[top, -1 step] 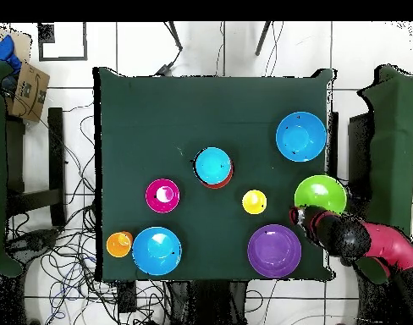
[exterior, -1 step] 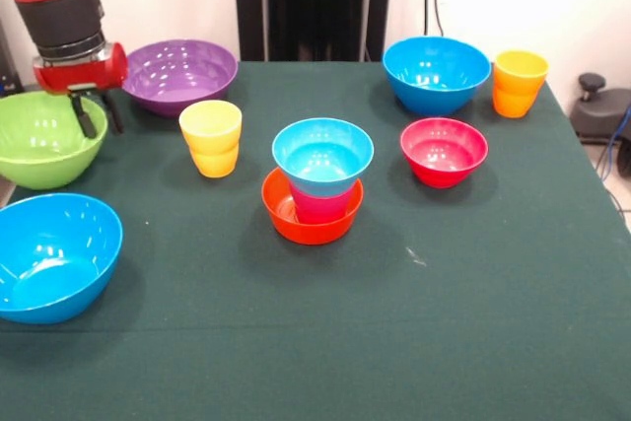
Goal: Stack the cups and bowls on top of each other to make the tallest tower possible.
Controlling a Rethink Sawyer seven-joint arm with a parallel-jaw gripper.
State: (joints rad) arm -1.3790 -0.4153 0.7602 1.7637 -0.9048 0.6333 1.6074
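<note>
Green cloth covers the surface (exterior, -1 step: 394, 342). At its centre stands the tower (exterior, -1 step: 315, 189): an orange bowl (exterior, -1 step: 311, 227) as base, a red-pink cup (exterior, -1 step: 320, 206) seated in it, and a light blue bowl (exterior, -1 step: 322, 155) resting on the cup.

Clock-face positions from the tower, front view:
- 10 o'clock, just beside: yellow cup (exterior, -1 step: 211, 137).
- 11 o'clock, farther: purple bowl (exterior, -1 step: 179, 74).
- 9 o'clock, at the edge: lime green bowl (exterior, -1 step: 44, 137).
- 8 o'clock: blue bowl (exterior, -1 step: 51, 255).
- 3 o'clock: small red bowl (exterior, -1 step: 444, 150).
- 1 o'clock: second blue bowl (exterior, -1 step: 436, 73), with an orange cup (exterior, -1 step: 519, 83) just beside it.

The tool (exterior, -1 step: 96, 113) hangs over the green bowl's rim on the side nearest the purple bowl. Its two dark fingers (exterior, -1 step: 87, 117) stand slightly apart, released, grasping nothing.
</note>
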